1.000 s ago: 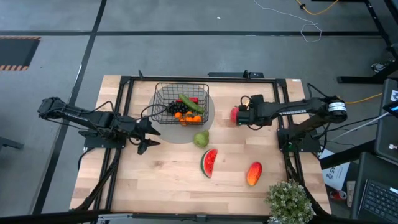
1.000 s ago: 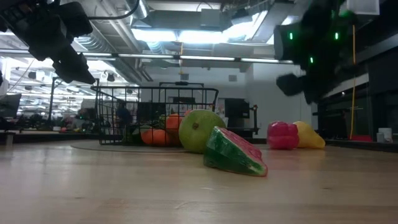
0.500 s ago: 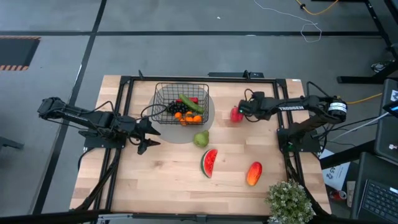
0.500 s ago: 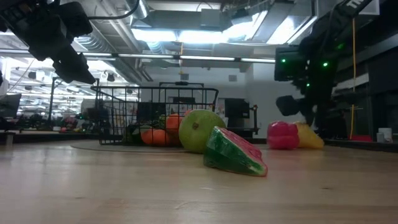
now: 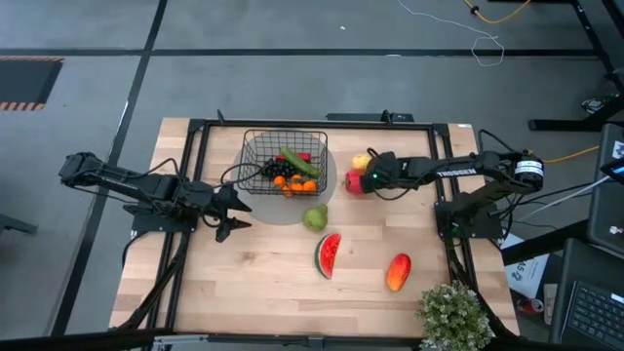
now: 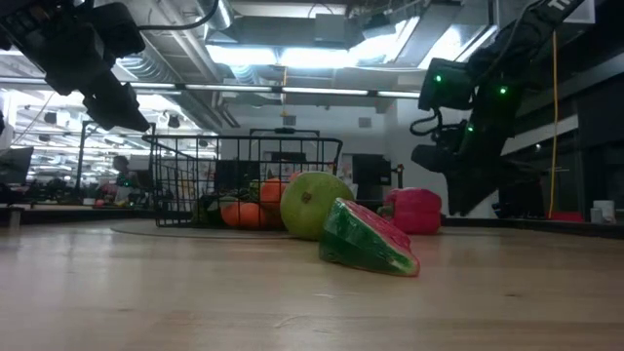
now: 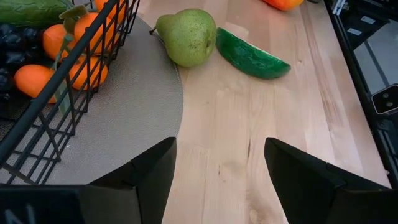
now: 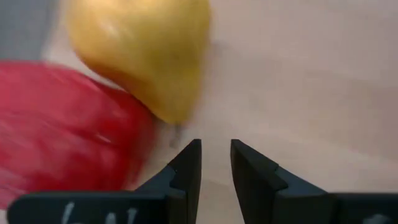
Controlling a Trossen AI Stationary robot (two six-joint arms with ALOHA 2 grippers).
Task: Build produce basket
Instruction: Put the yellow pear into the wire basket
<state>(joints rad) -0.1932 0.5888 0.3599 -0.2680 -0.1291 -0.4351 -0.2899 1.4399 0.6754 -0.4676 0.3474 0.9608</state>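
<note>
The black wire basket (image 5: 285, 161) stands on a grey round mat at the table's far middle and holds a cucumber, oranges and dark grapes. A green pear (image 5: 314, 217), a watermelon slice (image 5: 329, 255) and an orange-red mango (image 5: 398, 272) lie on the wood. A red fruit (image 5: 355, 182) and a yellow fruit (image 5: 362, 162) lie right of the basket. My right gripper (image 5: 369, 178) is down beside these two, its fingers almost together and empty. My left gripper (image 5: 234, 208) hovers open and empty left of the pear. My right gripper reaches steeply down from the table's right with its fingers nearly shut (image 8: 216, 149). The red fruit's side (image 8: 134, 149) lies against the outer side of one finger (image 8: 186, 168). The fruit rests on the table. The yellow fruit (image 8: 143, 56) lies just ahead of the fingertips, apart from them.
A potted leafy plant (image 5: 454, 314) stands at the table's near right corner. Black frame rails run along the table's left, right and far edges. Bare wood lies near the front edge, left of the watermelon slice.
My right gripper has gone down and toward the table's left, pushing the red fruit a short way toward the basket. The yellow fruit, covered by the arm before, now shows beside it. My left arm has kept still.
</note>
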